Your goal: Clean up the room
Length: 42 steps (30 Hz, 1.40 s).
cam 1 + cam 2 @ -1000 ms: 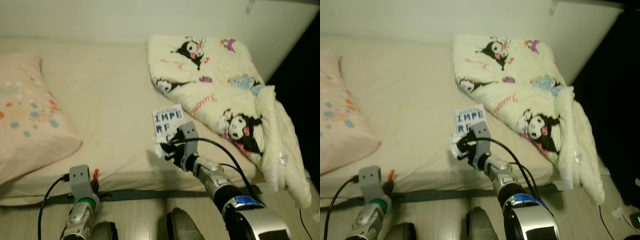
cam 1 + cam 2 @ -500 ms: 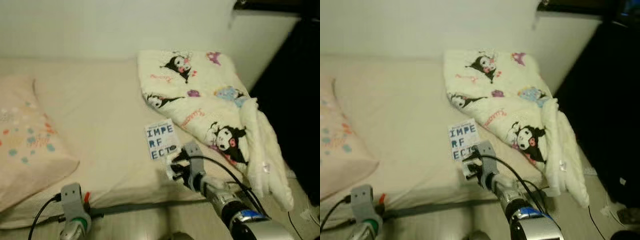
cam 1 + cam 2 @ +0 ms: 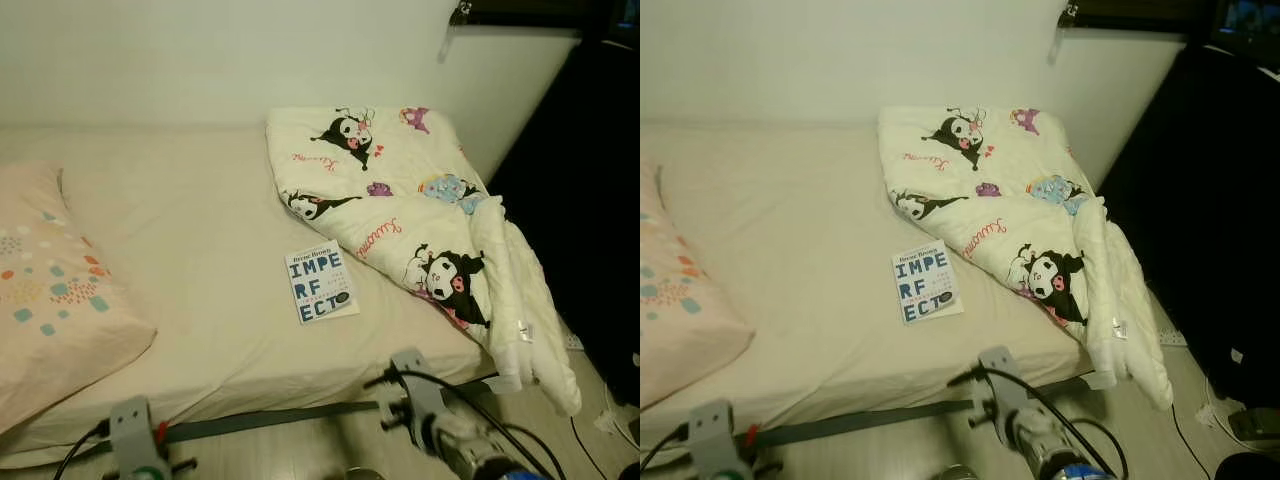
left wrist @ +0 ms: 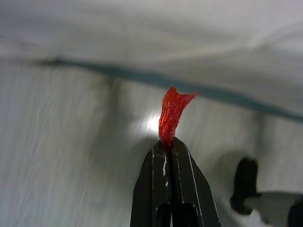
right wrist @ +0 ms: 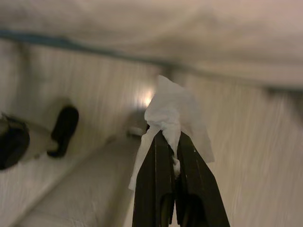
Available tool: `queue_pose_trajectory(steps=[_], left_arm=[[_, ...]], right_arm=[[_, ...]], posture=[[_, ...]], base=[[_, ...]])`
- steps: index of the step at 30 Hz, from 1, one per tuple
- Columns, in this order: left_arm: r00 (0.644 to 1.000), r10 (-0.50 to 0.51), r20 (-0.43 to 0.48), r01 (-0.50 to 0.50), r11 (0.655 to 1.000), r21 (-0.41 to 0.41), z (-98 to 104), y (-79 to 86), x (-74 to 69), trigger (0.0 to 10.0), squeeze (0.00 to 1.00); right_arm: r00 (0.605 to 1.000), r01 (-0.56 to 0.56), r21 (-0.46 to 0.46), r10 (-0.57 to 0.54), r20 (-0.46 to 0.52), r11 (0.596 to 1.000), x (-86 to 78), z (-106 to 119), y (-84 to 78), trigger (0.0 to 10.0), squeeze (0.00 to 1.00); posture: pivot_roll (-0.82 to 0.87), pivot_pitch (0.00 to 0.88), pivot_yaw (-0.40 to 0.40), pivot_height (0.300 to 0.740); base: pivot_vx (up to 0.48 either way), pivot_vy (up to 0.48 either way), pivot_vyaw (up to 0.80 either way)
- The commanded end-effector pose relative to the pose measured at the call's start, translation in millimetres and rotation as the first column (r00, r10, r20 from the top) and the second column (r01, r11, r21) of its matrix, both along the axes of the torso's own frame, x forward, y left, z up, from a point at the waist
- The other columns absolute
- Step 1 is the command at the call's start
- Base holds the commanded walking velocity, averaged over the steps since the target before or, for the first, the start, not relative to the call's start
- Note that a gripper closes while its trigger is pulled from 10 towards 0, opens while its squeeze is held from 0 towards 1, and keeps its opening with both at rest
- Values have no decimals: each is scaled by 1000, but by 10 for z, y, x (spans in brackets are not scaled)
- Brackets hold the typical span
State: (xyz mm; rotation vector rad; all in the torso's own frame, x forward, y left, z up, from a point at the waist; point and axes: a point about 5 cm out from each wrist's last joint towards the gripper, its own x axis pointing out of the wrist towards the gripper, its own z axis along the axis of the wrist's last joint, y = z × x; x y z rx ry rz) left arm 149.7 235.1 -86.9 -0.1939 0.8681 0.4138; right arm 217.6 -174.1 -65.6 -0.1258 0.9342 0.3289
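Observation:
My left gripper (image 4: 167, 142) is shut on a small red scrap (image 4: 172, 111), held over the pale wood floor beside the bed's edge. A crumpled white tissue (image 5: 173, 111) is pinched in my right gripper (image 5: 171, 138), which is shut, also low over the floor. In the left eye view both arms sit at the bottom, the left arm (image 3: 133, 432) and the right arm (image 3: 424, 408), below the mattress edge. A book (image 3: 320, 284) with "IMPERFECT" on its cover lies flat on the cream bed (image 3: 190, 230).
A pink patterned pillow (image 3: 50, 300) lies at the bed's left. A cartoon-print blanket (image 3: 420, 220) is heaped at the right and hangs over the corner. Dark furniture (image 3: 600, 200) stands to the right, with cables on the floor (image 3: 1200, 400).
The camera has tilted up, showing more of the wall. The right arm has dropped below the mattress edge; the right gripper has come away from the book with the tissue.

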Motion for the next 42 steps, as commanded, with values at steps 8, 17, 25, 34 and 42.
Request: queue_pose_trajectory(steps=[8,17,25,34,42], left_arm=[[999,-10,-49,6,997,-81,-105,-131,-196,10000,0],[1000,-10,-25,8,997,-75,-82,-140,-130,10000,0],[1000,-19,-1,19,992,-121,-57,-160,-41,10000,0],[999,-37,-18,35,993,-117,-65,-164,-50,10000,0],[998,-57,-37,52,991,-120,-85,-177,-94,10000,0]], right_arm=[[1000,10,-29,-10,-5,1000,-15,-10,-36,10000,0],[1000,25,-14,-25,15,1000,55,27,2,10000,0],[1000,15,10,-15,20,1000,94,43,99,10000,0],[999,39,21,-39,29,999,108,50,112,10000,0],[999,40,24,-40,25,999,97,43,118,10000,0]], posture=[[-30,0,-39,740],[-22,0,-32,740],[-11,0,-31,740],[-14,0,-17,740],[-11,0,-13,740]], base=[[0,0,788],[0,0,781],[0,0,781],[0,0,781],[0,0,781]])
